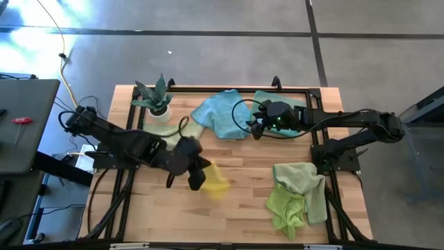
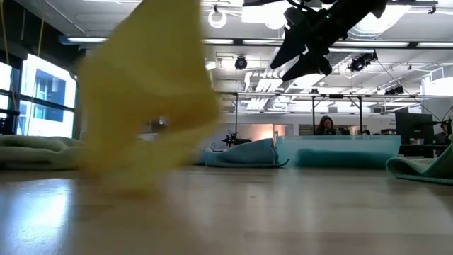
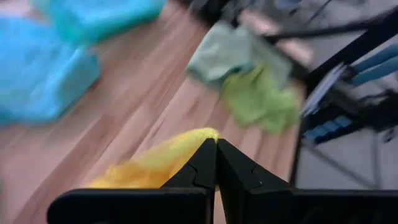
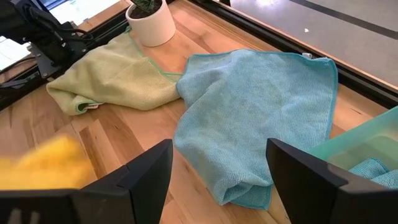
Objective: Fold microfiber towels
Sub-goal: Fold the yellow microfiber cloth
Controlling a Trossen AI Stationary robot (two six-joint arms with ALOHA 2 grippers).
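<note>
My left gripper (image 1: 202, 177) is shut on a yellow towel (image 1: 218, 183) over the middle of the table. The towel shows large and blurred in the low view (image 2: 148, 92). My right gripper (image 4: 219, 149) is open and empty, above the crumpled light blue towel (image 1: 218, 114) at the far middle. A pale sage towel (image 4: 118, 78) lies crumpled beside the plant pot. Lime green and sage towels (image 1: 295, 194) lie heaped at the near right. My left gripper pinches a bunched part of the yellow towel (image 3: 198, 135) between its two shut fingers. The rest of the towel spills out to one side of the fingers (image 3: 149, 171). In the low view the towel hangs down and its lower end (image 2: 131, 177) reaches the table top.
A small spiky plant in a white pot (image 1: 157, 104) stands at the far left. A pale teal bin (image 4: 367, 146) holding cloth stands at the far right. A black frame (image 1: 208, 89) runs along the table's edges. Bare wood (image 1: 236, 222) lies near the front.
</note>
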